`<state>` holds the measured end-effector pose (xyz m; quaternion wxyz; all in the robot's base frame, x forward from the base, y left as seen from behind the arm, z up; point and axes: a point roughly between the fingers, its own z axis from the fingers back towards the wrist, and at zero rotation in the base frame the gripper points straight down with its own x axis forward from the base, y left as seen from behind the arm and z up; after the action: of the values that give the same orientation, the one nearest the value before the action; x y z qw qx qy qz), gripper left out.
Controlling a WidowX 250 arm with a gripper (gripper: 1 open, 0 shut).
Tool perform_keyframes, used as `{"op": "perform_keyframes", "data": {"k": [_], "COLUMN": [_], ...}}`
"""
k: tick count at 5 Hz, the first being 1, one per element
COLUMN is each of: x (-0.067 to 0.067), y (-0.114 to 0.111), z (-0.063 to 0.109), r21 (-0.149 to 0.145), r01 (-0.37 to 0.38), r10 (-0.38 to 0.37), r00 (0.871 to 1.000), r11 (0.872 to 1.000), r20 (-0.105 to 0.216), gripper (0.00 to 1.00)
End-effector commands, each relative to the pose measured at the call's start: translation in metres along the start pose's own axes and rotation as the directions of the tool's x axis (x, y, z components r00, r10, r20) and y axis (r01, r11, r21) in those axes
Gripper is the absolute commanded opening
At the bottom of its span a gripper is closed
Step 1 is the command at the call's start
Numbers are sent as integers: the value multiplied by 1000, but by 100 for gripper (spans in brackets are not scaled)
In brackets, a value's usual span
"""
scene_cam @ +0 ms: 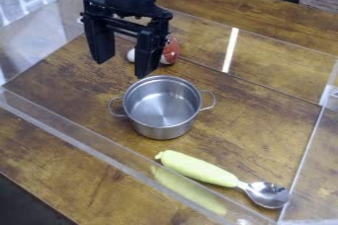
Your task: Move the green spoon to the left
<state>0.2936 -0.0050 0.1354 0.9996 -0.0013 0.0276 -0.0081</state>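
Note:
The green spoon (218, 175) lies flat near the table's front right edge, its thick yellow-green handle pointing left and its shiny silver bowl at the right end. My gripper (123, 63) hangs at the upper left, pointing down, its two black fingers spread wide with nothing between them. It is far from the spoon, up and to the left of it, with the steel pot between.
A steel pot (164, 107) with two side handles stands mid-table. A red-and-white mushroom (166, 48) sits just behind my right finger. Clear plastic walls (79, 135) ring the wooden table; the front wall runs close to the spoon.

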Motion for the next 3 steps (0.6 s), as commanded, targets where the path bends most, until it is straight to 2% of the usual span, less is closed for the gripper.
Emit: {"op": "perform_keyframes", "data": {"k": [1, 2, 3], "x": [-4, -8, -8], "y": [-4, -6, -7], "z": [-13, -18, -23], "r21": [-6, 0, 1], "r01": [17, 189, 351], "r10": [-17, -188, -350], "r00": [999, 981, 935], "r11": [1000, 982, 936], "r20": [-28, -46, -62], "gripper": [100, 100, 100]}}
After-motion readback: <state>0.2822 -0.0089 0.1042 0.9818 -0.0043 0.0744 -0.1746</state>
